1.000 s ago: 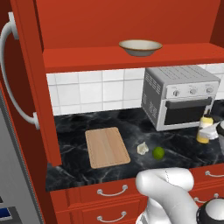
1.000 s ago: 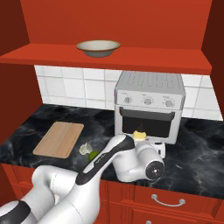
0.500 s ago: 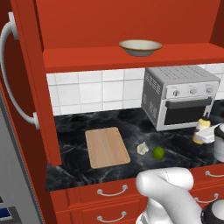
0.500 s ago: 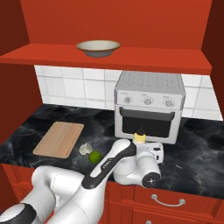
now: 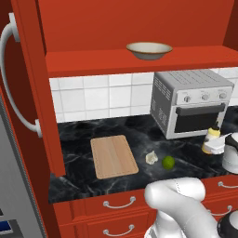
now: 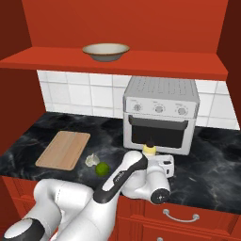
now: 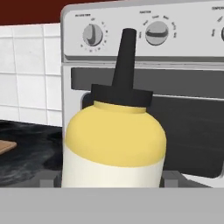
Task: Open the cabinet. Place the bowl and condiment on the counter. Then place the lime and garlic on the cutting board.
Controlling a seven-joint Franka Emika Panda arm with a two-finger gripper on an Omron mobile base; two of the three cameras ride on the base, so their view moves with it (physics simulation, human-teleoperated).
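Condiment has sunk lower, nearly on the table. Pincer stays clamped wide around it. Bowl next.

I see the cabinet door swung open at far left, bowl sitting on its shelf, above the toaster oven. Oven stands on the table at the back right, against the tiled wall. Cutting board lies on the table left of centre. Garlic just right of the board, lime just right of the garlic, both off the board. Condiment is held tilted just above the table directly in front of the oven door, between the end effector fingers. Drawers run below the table edge.
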